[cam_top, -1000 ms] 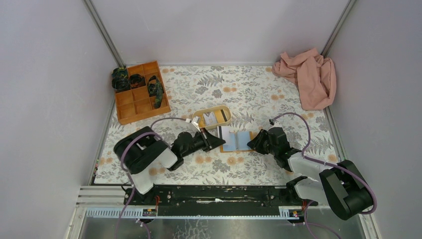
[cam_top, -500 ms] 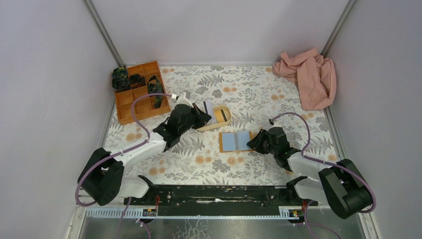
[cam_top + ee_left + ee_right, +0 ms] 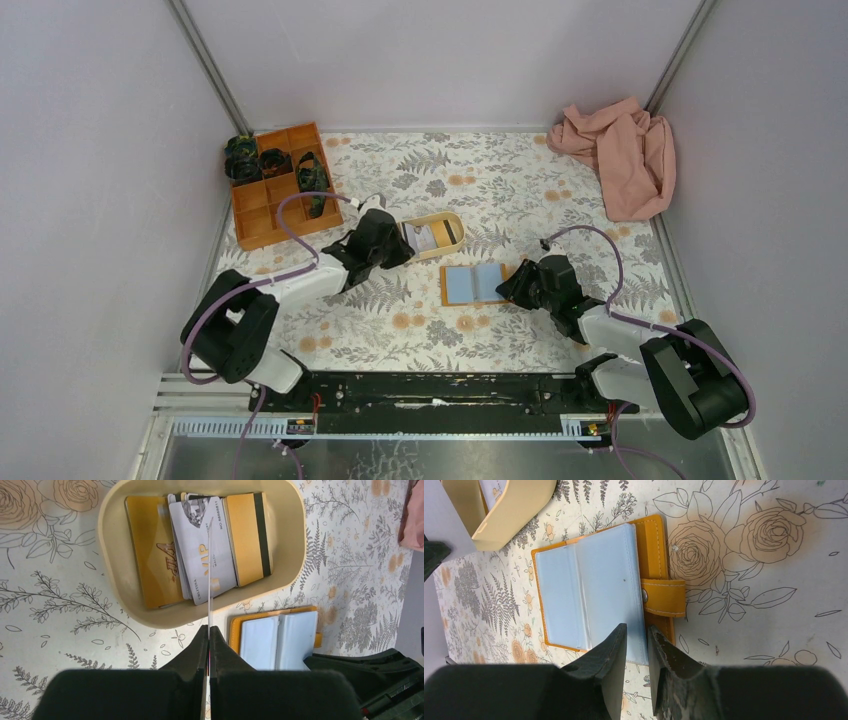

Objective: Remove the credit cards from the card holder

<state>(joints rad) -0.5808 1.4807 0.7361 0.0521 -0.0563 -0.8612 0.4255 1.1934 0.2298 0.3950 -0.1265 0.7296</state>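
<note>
The card holder [image 3: 475, 283] lies open on the flowered mat, orange-tan outside, light blue sleeves up; it also shows in the left wrist view [image 3: 275, 640] and the right wrist view [image 3: 589, 590]. My left gripper [image 3: 405, 243] [image 3: 208, 627] is shut on a thin white card [image 3: 209, 570], held edge-on above the beige oval tray [image 3: 455, 232] [image 3: 112, 570]. The tray holds a silver VIP card [image 3: 202, 550] and gold cards [image 3: 155, 555]. My right gripper [image 3: 507, 287] [image 3: 636, 629] sits at the holder's right edge, its jaws nearly closed with the blue sleeve's edge between them, beside the snap tab [image 3: 664, 597].
An orange compartment box [image 3: 280, 185] with dark items stands at the back left. A pink cloth [image 3: 620, 150] lies in the back right corner. Grey walls close in the mat on three sides.
My left gripper has carried the card from the holder's left edge to over the beige tray. The right gripper and the holder have not moved.
</note>
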